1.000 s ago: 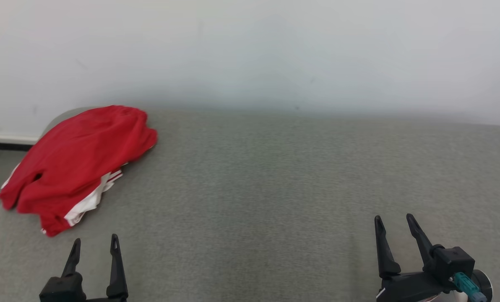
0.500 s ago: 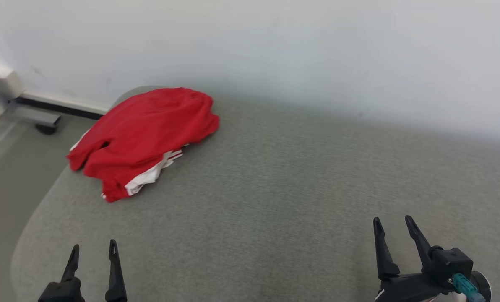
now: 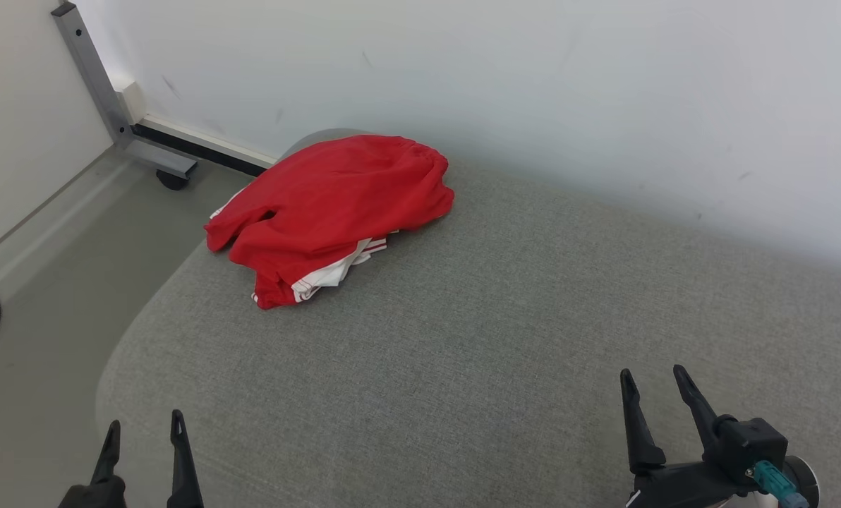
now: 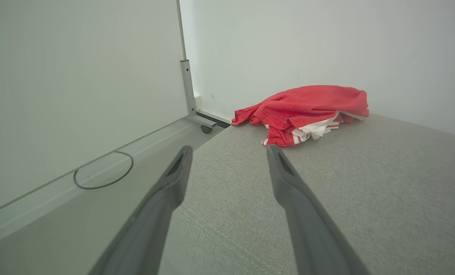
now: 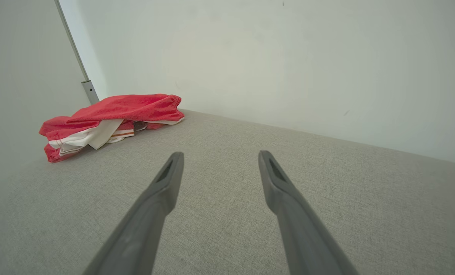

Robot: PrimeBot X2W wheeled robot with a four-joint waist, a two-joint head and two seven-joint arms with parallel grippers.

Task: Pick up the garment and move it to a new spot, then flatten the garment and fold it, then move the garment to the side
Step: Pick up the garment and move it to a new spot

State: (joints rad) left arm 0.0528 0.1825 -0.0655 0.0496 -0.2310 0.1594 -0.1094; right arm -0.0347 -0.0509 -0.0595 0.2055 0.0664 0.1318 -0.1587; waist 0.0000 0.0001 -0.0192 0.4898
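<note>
A red garment with white trim (image 3: 329, 208) lies bunched in a loose heap at the far left corner of the grey fabric surface (image 3: 477, 339), close to the wall. It also appears ahead in the left wrist view (image 4: 307, 110) and at the left in the right wrist view (image 5: 111, 122). My left gripper (image 3: 145, 427) stands open at the near left edge, well short of the garment, nothing between its fingers. My right gripper (image 3: 652, 377) is open and empty at the near right, far from the garment.
A white wall (image 3: 533, 92) runs behind the surface. Left of the surface lies grey floor (image 3: 46, 282), with a metal frame leg on a castor (image 3: 170, 176) and a dark cable loop (image 4: 103, 173). The surface's left edge is rounded.
The camera has turned left, so the garment sits nearer the picture's middle and the floor and frame leg have come into view. Both grippers stay open and low.
</note>
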